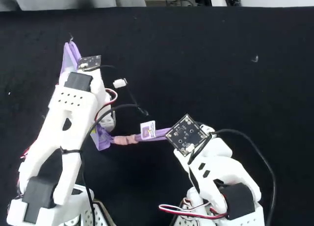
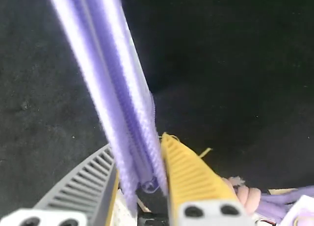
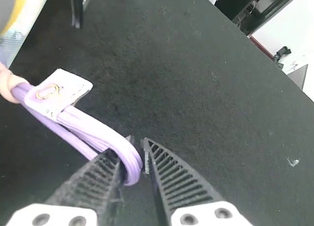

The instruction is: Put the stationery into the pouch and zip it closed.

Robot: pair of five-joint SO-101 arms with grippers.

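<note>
end effector point(image 2: 137, 143) on purple, seemingly zipped pouch point(image 2: 105, 74)

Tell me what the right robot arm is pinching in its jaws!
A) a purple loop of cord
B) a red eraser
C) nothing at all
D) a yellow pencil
A: in the right wrist view the purple cord loop, with a white tag on it, is caught between the right arm's jaws, while the left arm's jaws clamp the pouch.
</note>
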